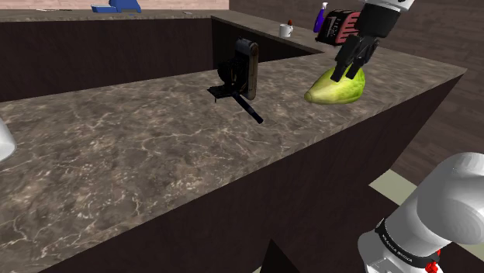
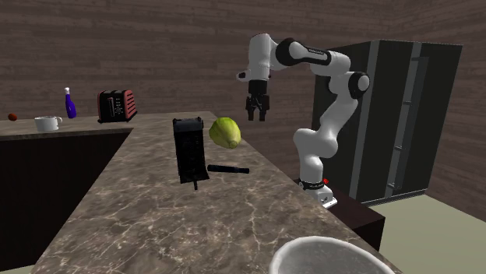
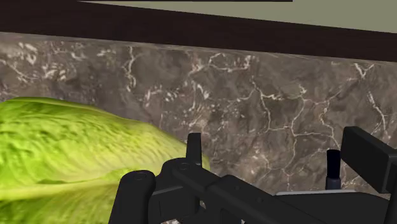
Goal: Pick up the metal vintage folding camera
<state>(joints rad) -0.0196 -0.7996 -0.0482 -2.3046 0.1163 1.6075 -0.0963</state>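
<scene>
The camera (image 1: 244,70) (image 2: 188,148) stands upright on the counter (image 1: 140,155) (image 2: 156,226) (image 3: 286,83), unfolded, a black body with rounded ends and its front parts jutting out to one side. A thin black strut folds out from its foot and lies along the stone. It is not held. It stands near the lettuce (image 1: 335,88) (image 2: 224,132) (image 3: 70,153), on the shoulder view's left of it. The counter is glossy brown stone with pale veins, and its front is dark. The lettuce is a rounded yellow-green head with crinkled, ribbed leaves, lying on its side near the counter's edge. The gripper (image 1: 353,66) (image 2: 257,117) (image 3: 280,149) hangs just above the counter beside the lettuce. Its blocky black fingers (image 3: 194,147) are spread apart and hold nothing; in the wrist view one of them sits close against the leaves. Across the dark recess in the counter stand a boxy red-and-black toaster (image 1: 339,27) (image 2: 117,105), a slim blue bottle (image 1: 321,17) (image 2: 70,103) and a white mug (image 1: 286,30) (image 2: 47,123). A smooth grey bowl (image 2: 327,258) shows its round rim at the second exterior view's lower edge.
</scene>
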